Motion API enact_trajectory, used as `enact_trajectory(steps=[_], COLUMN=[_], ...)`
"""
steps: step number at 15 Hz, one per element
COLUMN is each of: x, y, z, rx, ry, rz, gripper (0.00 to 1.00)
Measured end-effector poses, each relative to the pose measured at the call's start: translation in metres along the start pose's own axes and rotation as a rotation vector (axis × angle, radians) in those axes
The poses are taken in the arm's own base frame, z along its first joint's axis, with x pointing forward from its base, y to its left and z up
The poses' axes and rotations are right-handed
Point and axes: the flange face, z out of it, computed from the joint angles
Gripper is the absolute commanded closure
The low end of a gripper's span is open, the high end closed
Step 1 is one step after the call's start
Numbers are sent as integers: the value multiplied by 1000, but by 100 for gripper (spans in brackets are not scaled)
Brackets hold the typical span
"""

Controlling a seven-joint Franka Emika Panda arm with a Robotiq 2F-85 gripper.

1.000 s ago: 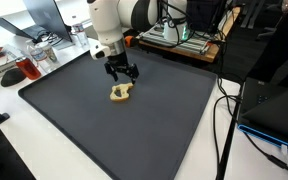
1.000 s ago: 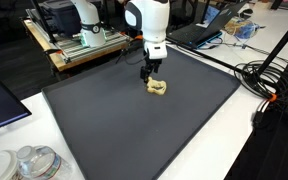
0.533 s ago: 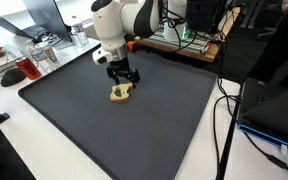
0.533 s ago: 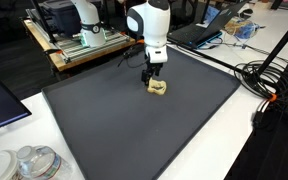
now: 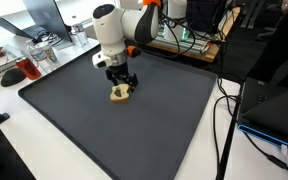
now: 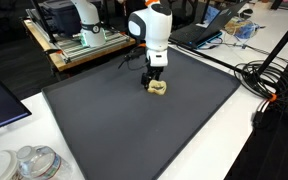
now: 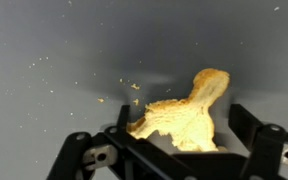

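Note:
A torn piece of yellowish bread point(image 5: 120, 94) lies on the dark grey mat point(image 5: 144, 130); it also shows in the other exterior view point(image 6: 158, 87) and fills the lower middle of the wrist view point(image 7: 179, 115). My gripper point(image 5: 122, 82) hangs just above it, fingers open and straddling the bread point(image 6: 156, 78). In the wrist view the two black fingers point(image 7: 184, 140) stand either side of the bread, not pressing on it. Small crumbs point(image 7: 129, 92) lie scattered on the mat beside it.
A metal rack with electronics point(image 6: 79, 40) stands behind the mat. Cables point(image 5: 224, 110) run along the mat's edge. A laptop point(image 5: 274, 105) sits to one side. A red cup and a dish point(image 5: 24, 68) and clear containers point(image 6: 29, 162) stand on the white table.
The gripper has come down a little toward the bread and shifted slightly over it. The bread has not moved.

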Motion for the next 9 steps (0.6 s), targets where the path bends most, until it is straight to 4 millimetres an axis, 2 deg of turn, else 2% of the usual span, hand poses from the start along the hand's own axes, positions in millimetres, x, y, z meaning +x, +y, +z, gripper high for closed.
enact_trajectory(steps=[3, 5, 9], x=[4, 8, 17], y=[-2, -4, -8], z=[1, 0, -3], rx=[-19, -30, -39], ry=[2, 7, 22], rz=[3, 0, -17], gripper=[0, 28, 55])
